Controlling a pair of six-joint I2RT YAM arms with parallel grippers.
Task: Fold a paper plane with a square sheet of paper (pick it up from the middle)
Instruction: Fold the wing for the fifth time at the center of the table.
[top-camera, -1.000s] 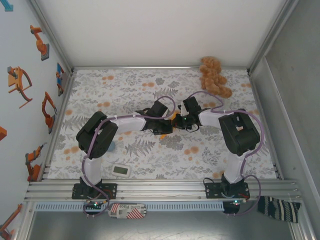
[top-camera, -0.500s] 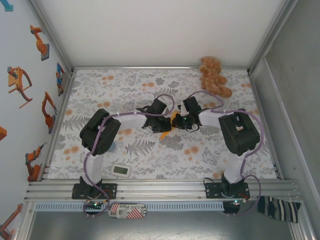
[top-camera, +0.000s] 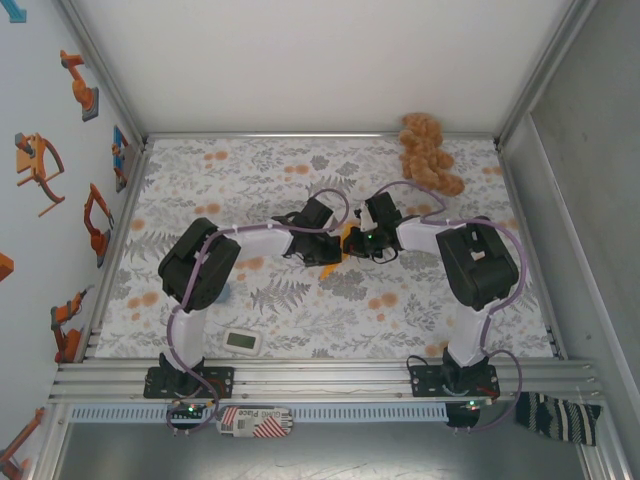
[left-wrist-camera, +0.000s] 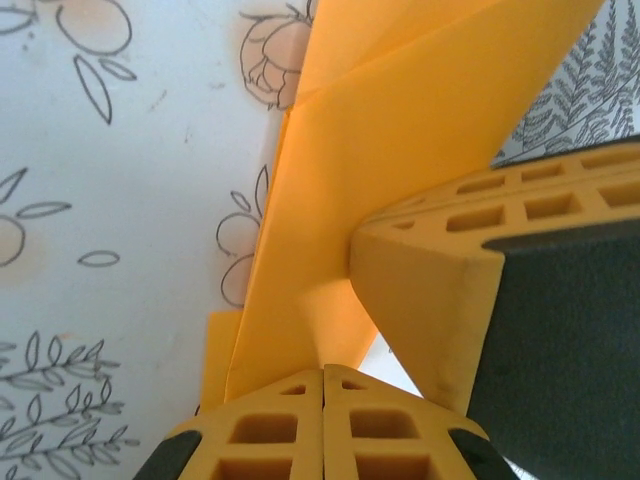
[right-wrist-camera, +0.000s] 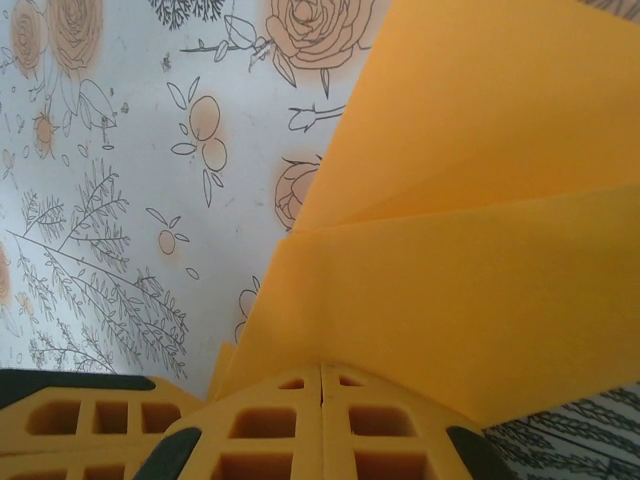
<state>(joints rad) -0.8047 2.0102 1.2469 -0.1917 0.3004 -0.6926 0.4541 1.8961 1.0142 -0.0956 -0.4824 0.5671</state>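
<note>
The square sheet of paper (left-wrist-camera: 400, 130) is bright orange, creased into overlapping layers, and lies on the floral cloth (left-wrist-camera: 120, 180). My left gripper (left-wrist-camera: 323, 370) is shut, with the paper's lower edge pinched between its yellow fingertips. My right gripper (right-wrist-camera: 320, 366) is shut on the same paper (right-wrist-camera: 480, 250) right beside it; one of its fingers (left-wrist-camera: 430, 290) crowds the left wrist view. From above, both grippers (top-camera: 338, 250) (top-camera: 352, 240) meet at the table's middle, and a bit of paper (top-camera: 334, 263) shows. I cannot tell whether it has a paper plane's pointed shape.
A tan plush toy (top-camera: 428, 152) lies at the back right corner. A small white device (top-camera: 243, 342) sits near the front edge, left of centre. Metal frame posts and walls bound the cloth (top-camera: 200, 190) on every side.
The left arm's elbow has swung a little to the right, and its gripper has shifted slightly toward the back. A little more orange paper shows between the grippers. Both stay shut.
</note>
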